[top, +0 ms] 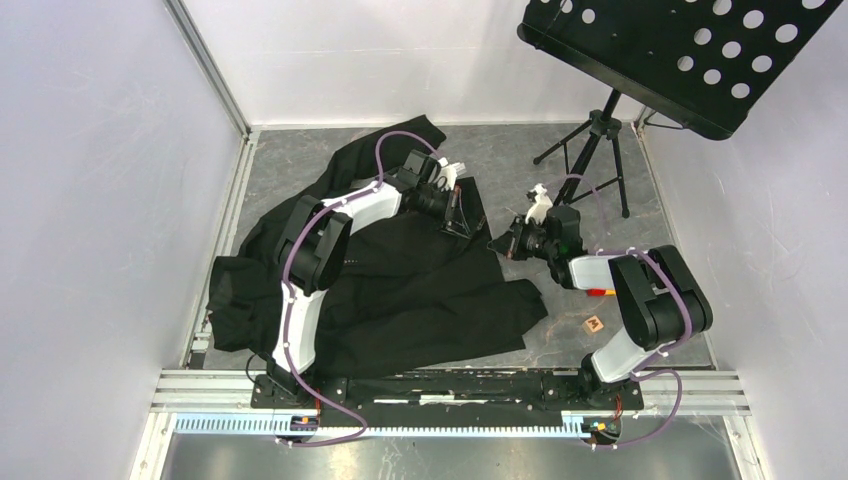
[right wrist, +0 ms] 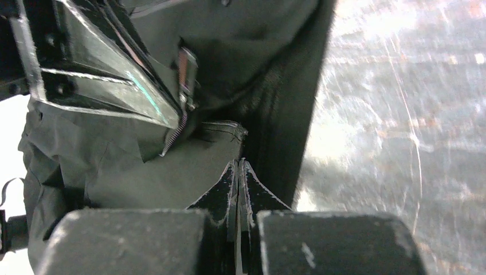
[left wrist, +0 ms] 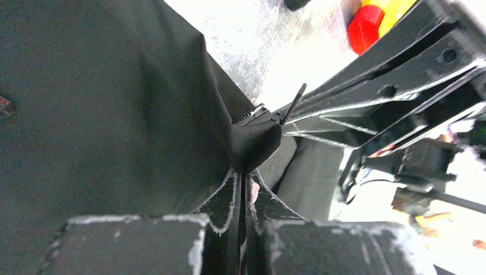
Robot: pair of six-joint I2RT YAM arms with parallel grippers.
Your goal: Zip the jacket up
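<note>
The black jacket [top: 420, 290] lies crumpled across the left and middle of the table. My left gripper [top: 458, 210] is at its far right edge. In the left wrist view it [left wrist: 247, 172] is shut on a fold of the jacket [left wrist: 114, 103], next to a short run of zipper teeth [left wrist: 250, 117]. My right gripper [top: 503, 243] meets the same edge from the right. In the right wrist view it [right wrist: 239, 165] is shut, tips on the jacket's edge [right wrist: 143, 172], with zipper teeth [right wrist: 175, 134] and a metal slider [right wrist: 186, 71] just beyond.
A black perforated music stand [top: 690, 50] on a tripod [top: 590, 150] stands at the back right. A small wooden block [top: 594, 324] and a red-orange item [top: 600, 291] lie beside the right arm. White walls close in on the left, back and right.
</note>
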